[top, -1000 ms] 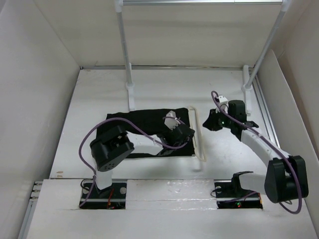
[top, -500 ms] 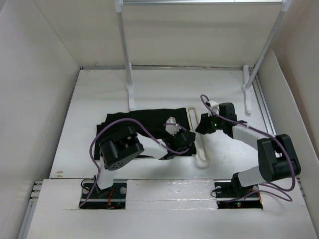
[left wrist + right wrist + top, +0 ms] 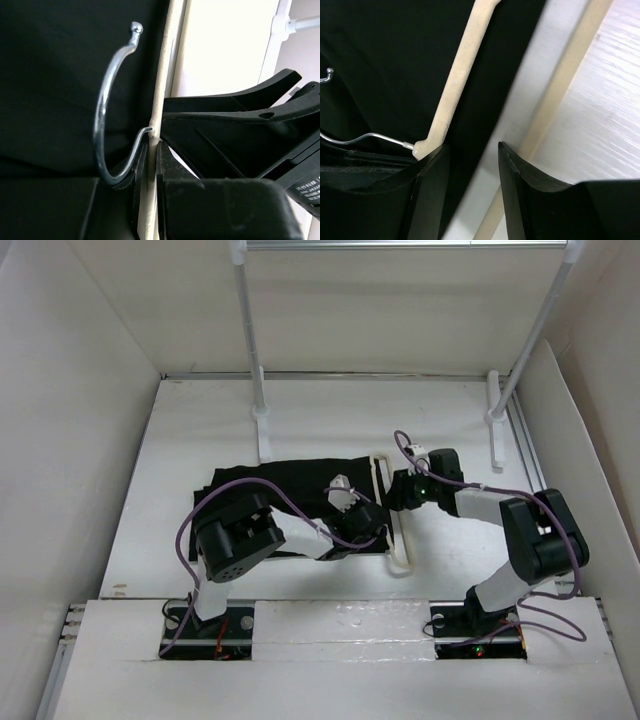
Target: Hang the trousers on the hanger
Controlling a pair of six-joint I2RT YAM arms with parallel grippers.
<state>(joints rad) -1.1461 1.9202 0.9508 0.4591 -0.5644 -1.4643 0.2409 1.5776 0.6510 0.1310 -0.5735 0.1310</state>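
In wrist views only: hanger hook [image 3: 98, 115]

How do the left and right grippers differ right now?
The left gripper is shut, pinching the hanger; the right gripper is open, gripping nothing. The left one reaches in over the trousers, the right one from the bare table side. Both sit at the hanger.

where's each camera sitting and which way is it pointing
top external: above and behind the bases, looking down on table, trousers, hanger, both arms
left wrist: on the left gripper, past its fingers shut on the hanger, hook over trousers
right wrist: on the right gripper, past its open fingers at the hanger's bars
both wrists share the hanger and trousers
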